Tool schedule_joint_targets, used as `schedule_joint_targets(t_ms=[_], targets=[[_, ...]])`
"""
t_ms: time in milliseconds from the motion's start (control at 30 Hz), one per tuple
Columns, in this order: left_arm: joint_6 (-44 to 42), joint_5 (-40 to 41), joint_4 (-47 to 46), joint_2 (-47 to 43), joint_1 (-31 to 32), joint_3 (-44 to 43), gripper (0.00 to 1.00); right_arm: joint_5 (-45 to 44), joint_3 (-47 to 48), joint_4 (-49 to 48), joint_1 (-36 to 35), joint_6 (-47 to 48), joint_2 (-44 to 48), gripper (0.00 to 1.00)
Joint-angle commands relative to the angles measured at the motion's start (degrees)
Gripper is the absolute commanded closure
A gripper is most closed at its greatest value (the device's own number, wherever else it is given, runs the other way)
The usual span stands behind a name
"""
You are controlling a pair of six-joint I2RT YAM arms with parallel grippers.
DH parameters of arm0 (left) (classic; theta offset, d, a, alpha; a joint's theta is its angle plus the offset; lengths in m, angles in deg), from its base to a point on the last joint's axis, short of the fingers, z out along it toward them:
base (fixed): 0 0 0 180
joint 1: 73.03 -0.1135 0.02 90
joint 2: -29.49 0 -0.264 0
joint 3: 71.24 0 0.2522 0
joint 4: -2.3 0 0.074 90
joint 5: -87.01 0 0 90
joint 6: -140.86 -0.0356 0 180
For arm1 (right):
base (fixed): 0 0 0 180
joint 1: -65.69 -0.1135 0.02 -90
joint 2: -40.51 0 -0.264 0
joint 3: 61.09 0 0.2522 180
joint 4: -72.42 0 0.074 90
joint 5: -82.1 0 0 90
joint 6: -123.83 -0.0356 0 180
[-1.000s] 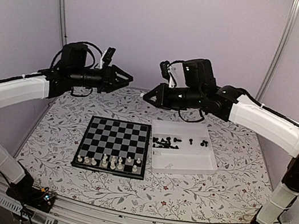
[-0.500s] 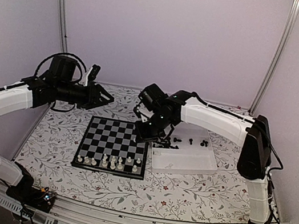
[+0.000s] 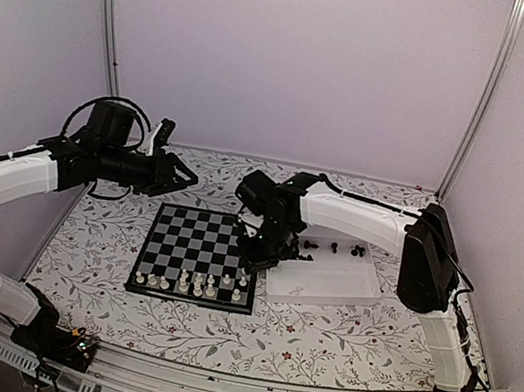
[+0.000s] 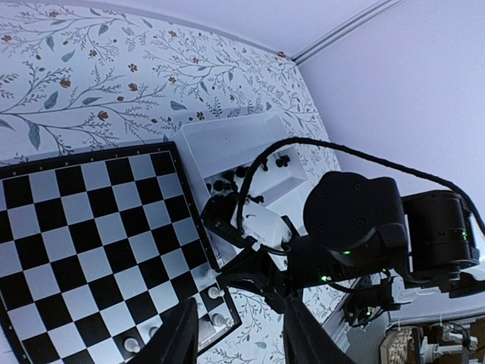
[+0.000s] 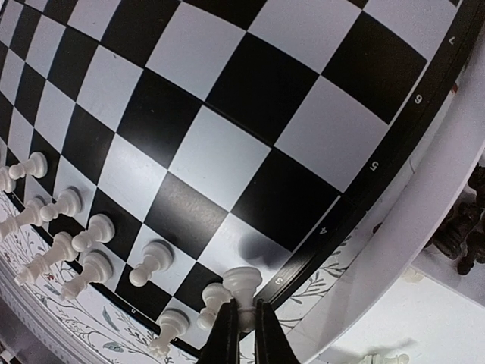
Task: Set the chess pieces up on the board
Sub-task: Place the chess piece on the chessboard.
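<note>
My right gripper (image 5: 243,309) pinches a white pawn (image 5: 242,282) just over the edge of the board (image 5: 212,152) nearest the tray (image 5: 424,243), neighbouring pawns (image 5: 151,262) close beside, so a skewed release may tip it or topple them.

Rank numbers printed on the rim of the board (image 5: 318,129)

In the right wrist view, small pale digits run down the black border (image 5: 394,148) on the side of the board next to the white tray (image 5: 394,250). One digit sits at the end of each row of squares: 6 (image 5: 419,98), then 5 (image 5: 373,165), 4 (image 5: 323,231) and 3 (image 5: 279,280), all turned sideways to the camera. A further pale mark higher on the same border, near the picture's top right corner, is too small to read. In the top external and left wrist views the border markings are too small to make out.
</note>
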State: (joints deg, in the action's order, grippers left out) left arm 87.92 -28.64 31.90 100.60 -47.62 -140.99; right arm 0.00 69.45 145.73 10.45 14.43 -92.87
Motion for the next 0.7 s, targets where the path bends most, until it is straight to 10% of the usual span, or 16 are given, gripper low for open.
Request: schedule_joint_targets(t_ms=[0, 667], targets=[[-0.2, -0.56, 0.58, -1.32, -0.63, 1.09, 0.59, -0.95, 1.62, 0.24, -0.51, 0.5, -1.56, 0.96], [-0.72, -2.96, 1.16, 0.34, -0.54, 1.98, 0.59, 0.1, 1.79, -4.44, 0.05, -0.7, -0.27, 0.76]])
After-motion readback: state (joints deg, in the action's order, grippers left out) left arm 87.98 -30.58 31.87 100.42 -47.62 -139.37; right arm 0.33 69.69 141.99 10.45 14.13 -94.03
